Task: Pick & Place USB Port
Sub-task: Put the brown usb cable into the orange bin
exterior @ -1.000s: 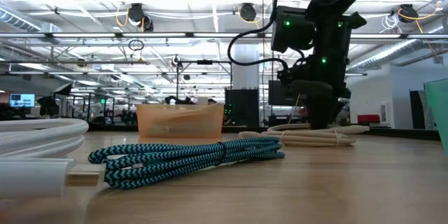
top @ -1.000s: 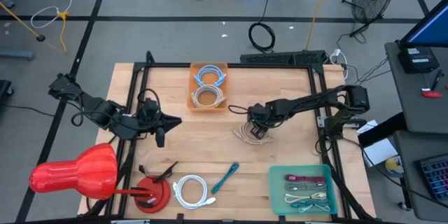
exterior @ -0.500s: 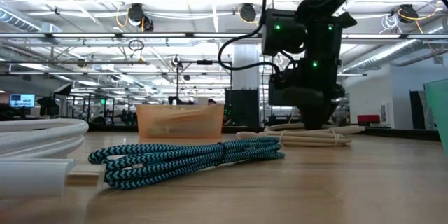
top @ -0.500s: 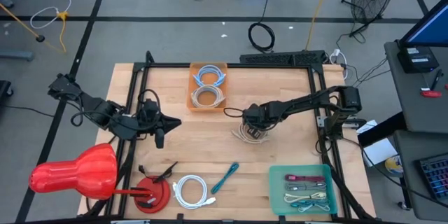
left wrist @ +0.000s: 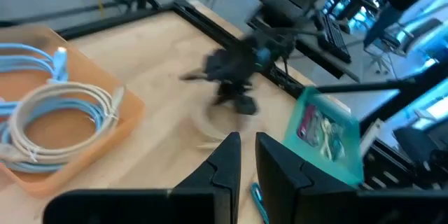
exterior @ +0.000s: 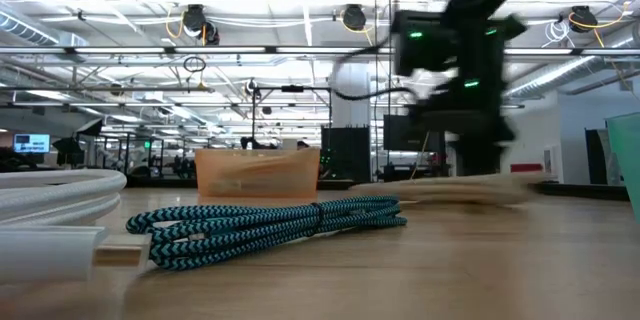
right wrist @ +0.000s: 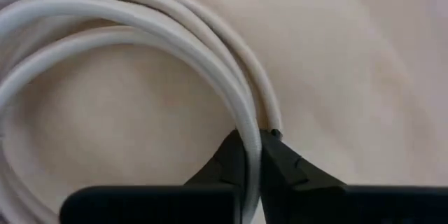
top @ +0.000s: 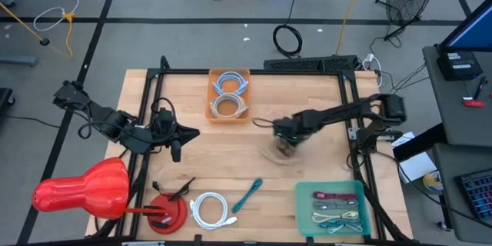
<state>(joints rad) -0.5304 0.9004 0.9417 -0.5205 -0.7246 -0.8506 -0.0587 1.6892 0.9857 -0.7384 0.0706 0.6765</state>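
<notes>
Right arm stretches in from the table's right edge toward the middle, wrist angled down, right gripper (top: 285, 147) clenched on a strand of the beige cable coil (right wrist: 133, 35), which lies mid-table below the orange bin (top: 229, 94). Left arm waits folded at the left edge, left gripper (top: 194, 133) pointing inward, fingers nearly closed, holding nothing.

left claw (top: 187, 133) parked at table's left (fingers near-closed) | right claw (top: 286, 147) mid-table, clamped
</notes>
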